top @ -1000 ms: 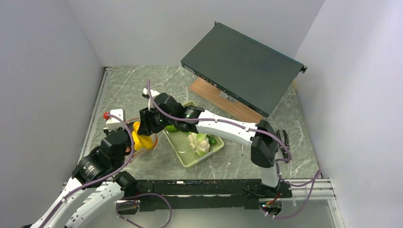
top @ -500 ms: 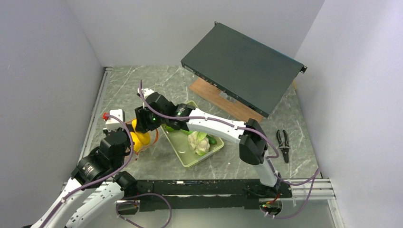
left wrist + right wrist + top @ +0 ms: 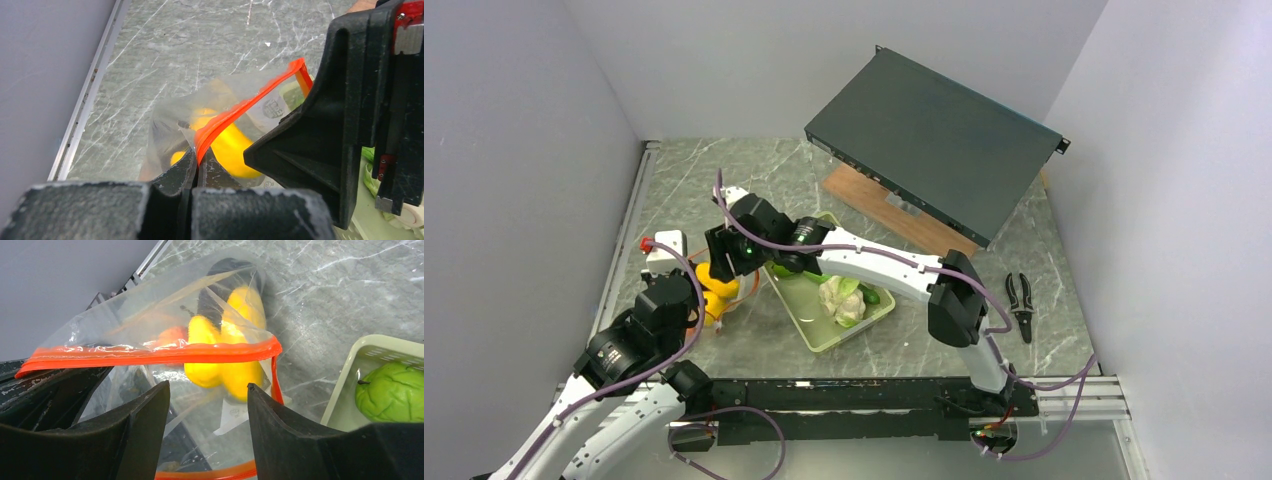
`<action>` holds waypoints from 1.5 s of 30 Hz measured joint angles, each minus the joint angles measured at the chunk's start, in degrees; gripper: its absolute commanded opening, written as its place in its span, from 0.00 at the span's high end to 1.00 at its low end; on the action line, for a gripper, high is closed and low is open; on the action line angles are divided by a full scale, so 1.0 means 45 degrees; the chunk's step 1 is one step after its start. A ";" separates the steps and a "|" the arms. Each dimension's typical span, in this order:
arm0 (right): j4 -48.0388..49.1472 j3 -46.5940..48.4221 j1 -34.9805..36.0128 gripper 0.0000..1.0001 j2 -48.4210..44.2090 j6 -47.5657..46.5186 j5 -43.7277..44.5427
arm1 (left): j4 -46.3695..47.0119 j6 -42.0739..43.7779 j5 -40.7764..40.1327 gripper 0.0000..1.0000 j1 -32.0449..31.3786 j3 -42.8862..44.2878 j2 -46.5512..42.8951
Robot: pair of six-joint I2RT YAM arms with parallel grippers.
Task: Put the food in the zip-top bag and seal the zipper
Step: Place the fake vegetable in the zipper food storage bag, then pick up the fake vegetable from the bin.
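Note:
The clear zip-top bag (image 3: 716,292) stands open on the table left of the basket, and it also shows in the right wrist view (image 3: 150,310). My left gripper (image 3: 198,162) is shut on its red-orange zipper (image 3: 240,111) and holds one rim up. My right gripper (image 3: 206,387) is open and empty just above the bag's mouth. Yellow corn (image 3: 235,340), an orange peach (image 3: 172,335) and a dark eggplant (image 3: 220,280) lie inside the bag. The green pepper (image 3: 392,392), the cauliflower (image 3: 842,300) and the cucumber (image 3: 872,296) lie in the basket.
The pale green basket (image 3: 824,338) sits right of the bag. A black flat device (image 3: 934,140) leans on a wooden board (image 3: 864,195) at the back. Pliers (image 3: 1021,293) lie at the right. A red plug (image 3: 646,243) sits by the left wall.
My right gripper has moved only a little and is still over the bag's mouth. My left gripper keeps its hold on the zipper.

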 measured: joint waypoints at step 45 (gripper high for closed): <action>-0.0860 -0.6824 -0.0758 0.38 -0.3755 -0.5085 0.5935 | 0.0005 0.0000 -0.0010 1.00 0.0000 0.0000 0.0117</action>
